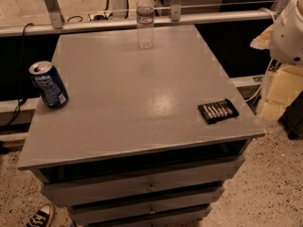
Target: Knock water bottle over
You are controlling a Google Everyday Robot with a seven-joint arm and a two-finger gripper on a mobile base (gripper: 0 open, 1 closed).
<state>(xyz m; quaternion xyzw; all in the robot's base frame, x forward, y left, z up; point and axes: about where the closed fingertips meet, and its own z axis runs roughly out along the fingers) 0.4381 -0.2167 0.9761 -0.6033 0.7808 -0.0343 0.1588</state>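
Water bottle (pixel 145 20): stands upright on the grey worktop (pixel 132 103), at its far edge and a little right of the middle; clear and ribbed, white cap on top, pale label band around the upper body. Touches nothing else. Tool (pixel 275 100): sits at the far right of the scene, beyond the worktop's right edge, as pale yellowish parts under a white rounded arm housing (pixel 288 30); well apart from the water bottle, nearer and to the right of it. Fully open, with nothing in its hold. Blue soda can (pixel 49 84): stands by the left edge of the worktop, silver top showing, well apart from the water bottle. Black packet (pixel 218 111): lies flat near the right edge, pale stripes across its face, closer to the tool than to anything else on the worktop. Drawers (pixel 151 187): stacked under the worktop on the near side. Metal rail (pixel 94 25): runs left to right just behind the far edge. Shoe (pixel 41 216): rests on the speckled floor (pixel 279 193) at the near left corner.
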